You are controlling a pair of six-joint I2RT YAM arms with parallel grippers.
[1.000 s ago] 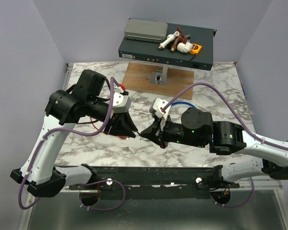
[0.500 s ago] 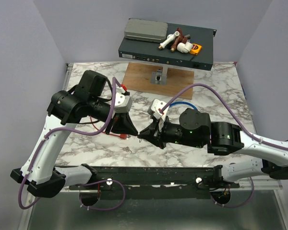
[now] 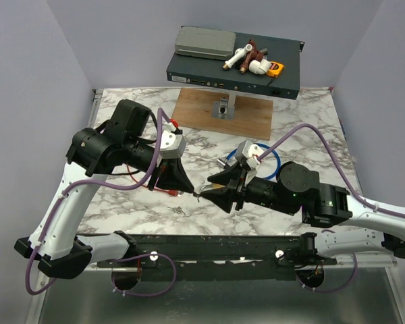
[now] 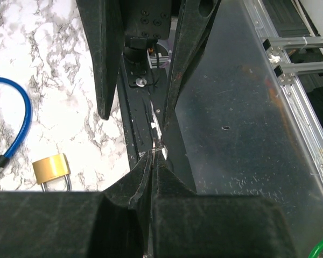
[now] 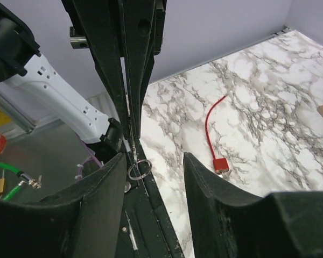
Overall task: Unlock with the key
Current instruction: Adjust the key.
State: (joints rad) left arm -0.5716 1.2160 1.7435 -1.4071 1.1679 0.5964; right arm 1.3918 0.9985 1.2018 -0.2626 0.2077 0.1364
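Right gripper [image 5: 153,161] has opened wide; left gripper [image 4: 153,161] pinches the key [image 4: 158,137] and should hold it still for the right gripper to grasp again.

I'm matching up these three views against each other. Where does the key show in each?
Top external: the key sits between the left gripper and the right gripper, near the table's front edge.
Left wrist: the key sticks out of the shut left gripper, mid-frame.
Right wrist: its ring hangs low, left of centre.
Shared landmark: the marble table.
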